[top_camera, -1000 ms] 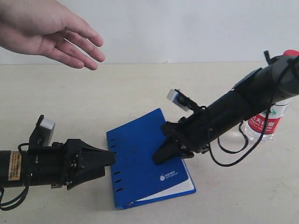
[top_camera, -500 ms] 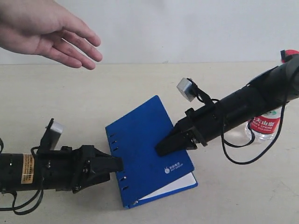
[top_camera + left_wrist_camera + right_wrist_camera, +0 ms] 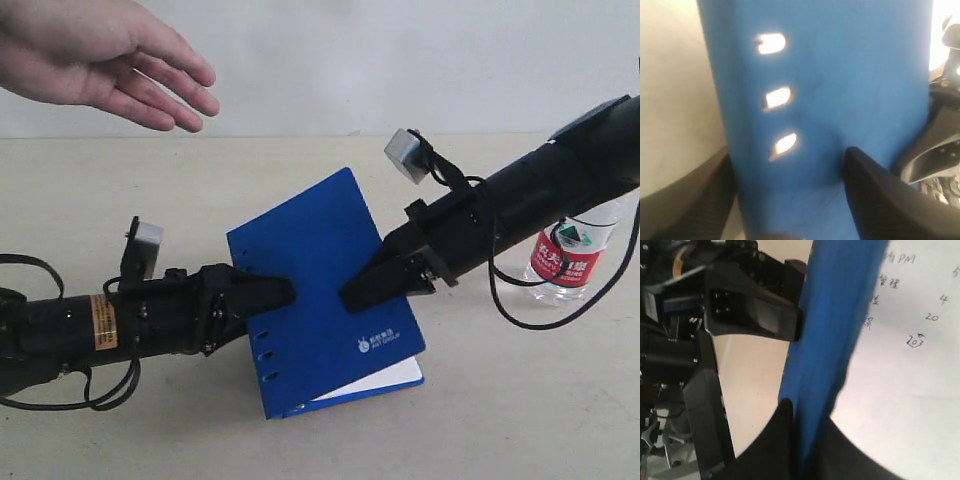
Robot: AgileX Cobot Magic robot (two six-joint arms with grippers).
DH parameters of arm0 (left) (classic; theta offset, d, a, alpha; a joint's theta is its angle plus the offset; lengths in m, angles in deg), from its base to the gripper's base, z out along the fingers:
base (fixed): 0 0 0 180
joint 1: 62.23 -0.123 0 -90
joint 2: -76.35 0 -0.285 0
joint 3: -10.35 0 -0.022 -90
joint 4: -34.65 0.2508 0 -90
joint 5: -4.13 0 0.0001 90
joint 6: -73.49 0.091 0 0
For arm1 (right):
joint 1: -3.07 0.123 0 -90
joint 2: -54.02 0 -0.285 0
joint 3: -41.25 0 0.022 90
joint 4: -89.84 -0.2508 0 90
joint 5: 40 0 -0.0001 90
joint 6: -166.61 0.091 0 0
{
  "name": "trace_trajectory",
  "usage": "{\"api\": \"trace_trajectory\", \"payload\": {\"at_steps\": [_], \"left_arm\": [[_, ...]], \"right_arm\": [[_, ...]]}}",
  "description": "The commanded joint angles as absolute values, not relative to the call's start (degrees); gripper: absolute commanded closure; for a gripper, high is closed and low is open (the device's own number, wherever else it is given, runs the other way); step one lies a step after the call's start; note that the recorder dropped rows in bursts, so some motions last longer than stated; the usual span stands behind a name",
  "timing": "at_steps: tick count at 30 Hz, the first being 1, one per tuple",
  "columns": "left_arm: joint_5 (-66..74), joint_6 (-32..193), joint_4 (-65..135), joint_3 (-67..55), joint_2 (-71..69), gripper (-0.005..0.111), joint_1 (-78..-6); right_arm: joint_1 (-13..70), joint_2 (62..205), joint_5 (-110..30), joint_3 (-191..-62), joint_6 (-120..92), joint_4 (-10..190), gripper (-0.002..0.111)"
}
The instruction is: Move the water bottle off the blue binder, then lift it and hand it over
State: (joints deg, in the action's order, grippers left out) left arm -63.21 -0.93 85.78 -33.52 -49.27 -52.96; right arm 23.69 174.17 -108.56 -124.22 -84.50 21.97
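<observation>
The blue binder (image 3: 310,250) is tilted up off the table, its lower corner down near the front. My right gripper (image 3: 350,298) is shut on the edge of its cover; in the right wrist view the blue cover (image 3: 840,315) runs between the closed fingers of that gripper (image 3: 807,412). My left gripper (image 3: 285,292) is at the rivet edge, open, with the binder (image 3: 840,75) filling the gap between the spread fingers of the gripper (image 3: 789,152). The water bottle (image 3: 562,262) stands on the table at the right, behind my right arm, its cap hidden.
A person's open hand (image 3: 100,55) hovers palm down at the upper left. White pages (image 3: 385,378) show under the binder's cover, with handwriting on a page (image 3: 910,365) in the right wrist view. The beige table (image 3: 150,200) ends at a white wall behind.
The binder has risen from lying flat to tilted up, held by the right gripper. My left gripper has moved right and up to the binder's rivet edge. The hand has barely shifted.
</observation>
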Motion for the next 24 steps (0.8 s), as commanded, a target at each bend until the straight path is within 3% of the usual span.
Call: {"api": "trace_trajectory", "payload": {"at_steps": [1, 10, 13, 17, 18, 20, 24], "left_arm": [[-65.8, -2.0, 93.4, -29.3, -49.7, 0.049, -51.0], [-65.8, -5.1, 96.6, -24.8, -49.7, 0.051, -46.5], [-65.8, -5.1, 96.9, -24.5, -49.7, 0.067, -45.6], [-65.8, -5.1, 97.0, -24.4, -49.7, 0.102, -45.5], [-65.8, -4.9, 96.8, -24.4, -49.7, 0.102, -45.6], [-65.8, -4.9, 95.9, -24.4, -49.7, 0.102, -45.9], [-65.8, -3.5, 92.8, -24.4, -49.7, 0.102, -47.6]], "right_arm": [[23.7, 173.4, -110.0, -123.2, -83.7, 25.6, 0.108], [23.7, 173.4, -103.1, -120.2, -77.7, 32.5, 0.108], [23.7, 173.4, -102.0, -120.2, -77.1, 32.6, 0.108], [23.7, 173.4, -100.3, -120.2, -75.7, 32.6, 0.108], [23.7, 173.4, -100.5, -120.2, -75.7, 32.7, 0.108], [23.7, 173.4, -100.9, -120.2, -75.8, 32.9, 0.102], [23.6, 173.4, -101.4, -120.2, -75.5, 35.2, 0.075]]}}
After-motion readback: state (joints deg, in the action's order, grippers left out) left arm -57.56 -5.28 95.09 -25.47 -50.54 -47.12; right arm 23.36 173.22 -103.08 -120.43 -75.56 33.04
